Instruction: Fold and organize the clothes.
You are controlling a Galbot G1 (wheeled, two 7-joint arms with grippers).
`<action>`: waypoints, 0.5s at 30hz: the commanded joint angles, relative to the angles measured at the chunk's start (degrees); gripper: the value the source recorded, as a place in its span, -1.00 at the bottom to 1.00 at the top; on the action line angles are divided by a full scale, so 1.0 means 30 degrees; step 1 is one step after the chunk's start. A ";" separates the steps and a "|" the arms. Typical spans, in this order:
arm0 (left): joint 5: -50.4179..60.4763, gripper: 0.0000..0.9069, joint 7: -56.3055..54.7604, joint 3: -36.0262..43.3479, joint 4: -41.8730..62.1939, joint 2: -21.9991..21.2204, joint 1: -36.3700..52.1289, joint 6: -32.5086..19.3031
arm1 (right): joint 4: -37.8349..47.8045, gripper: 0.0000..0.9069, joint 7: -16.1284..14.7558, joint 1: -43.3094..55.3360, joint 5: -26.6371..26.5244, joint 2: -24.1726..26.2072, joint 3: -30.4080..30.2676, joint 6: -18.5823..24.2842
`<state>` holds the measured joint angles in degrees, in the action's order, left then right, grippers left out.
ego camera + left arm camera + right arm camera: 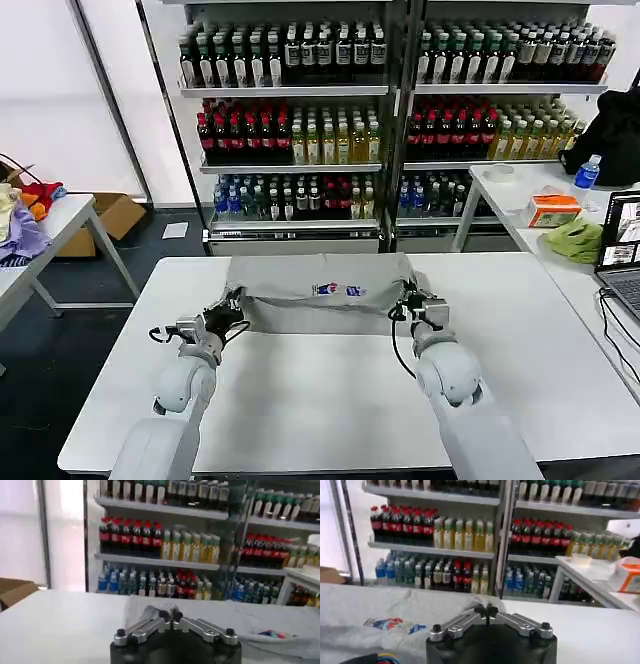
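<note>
The grey shirt [318, 292] lay at the far side of the white bench [330, 400], pinched at each near corner by the closed left gripper [232, 306] and right gripper [410, 300]. Fabric could be lost from either pinch if uneven tension arose. No lettering on its chest print [338, 290] could be read.

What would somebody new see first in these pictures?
Probably the grey shirt lying partly folded on the white table, with a little colourful print in its middle. The left tool and right tool each pinch one end of it. Behind the table stand shelves of drink bottles.
</note>
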<state>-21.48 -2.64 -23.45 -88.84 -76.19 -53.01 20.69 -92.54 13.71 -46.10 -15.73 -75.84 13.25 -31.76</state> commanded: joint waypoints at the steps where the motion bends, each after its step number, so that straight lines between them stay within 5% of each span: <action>1: -0.0036 1.00 -0.0007 0.0034 0.1518 -0.0063 0.1115 0.0314 | 0.1982 1.00 -0.0004 0.1594 -0.0075 -0.0472 -0.0447 0.0078; 15: 0.0256 1.00 -0.1095 -0.0328 -0.1382 0.0270 -0.0465 0.1613 | 0.0595 1.00 0.2780 0.1525 -0.2460 -0.1225 -0.0226 0.1508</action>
<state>-21.06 -4.55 -24.16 -88.28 -75.93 -52.02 23.23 -90.41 19.03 -42.39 -20.64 -78.59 12.75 -29.54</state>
